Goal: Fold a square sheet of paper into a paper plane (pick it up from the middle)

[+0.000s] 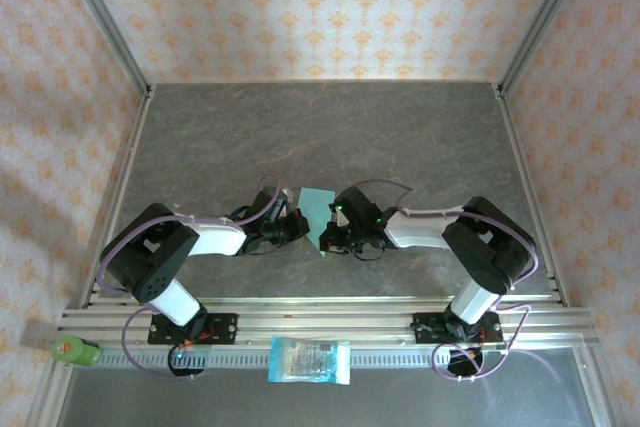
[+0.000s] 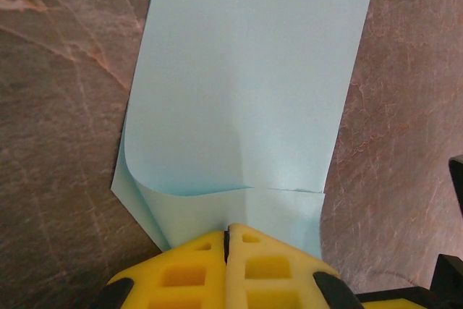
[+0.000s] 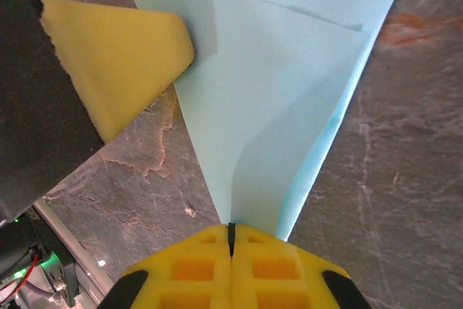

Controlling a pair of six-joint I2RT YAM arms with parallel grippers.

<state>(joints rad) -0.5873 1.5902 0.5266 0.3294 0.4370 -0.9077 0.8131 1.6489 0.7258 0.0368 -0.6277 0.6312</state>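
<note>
Grey marbled tabletop (image 1: 300,127) has wide bare room beyond and to both sides, and the thin light teal-blue square sheet of paper (image 1: 318,209) lies partly folded at its middle. Left tool (image 2: 228,231) and right tool (image 3: 231,229) each have yellow fingers (image 2: 188,269) pressed together, apparently pinching the sheet's near end from either side (near-weightless, floppy, creases and tears easily, likely slides on stone). Best hold looks like an edge or folded ridge, pinched lightly, working away from the metal rail (image 1: 300,312).
</note>
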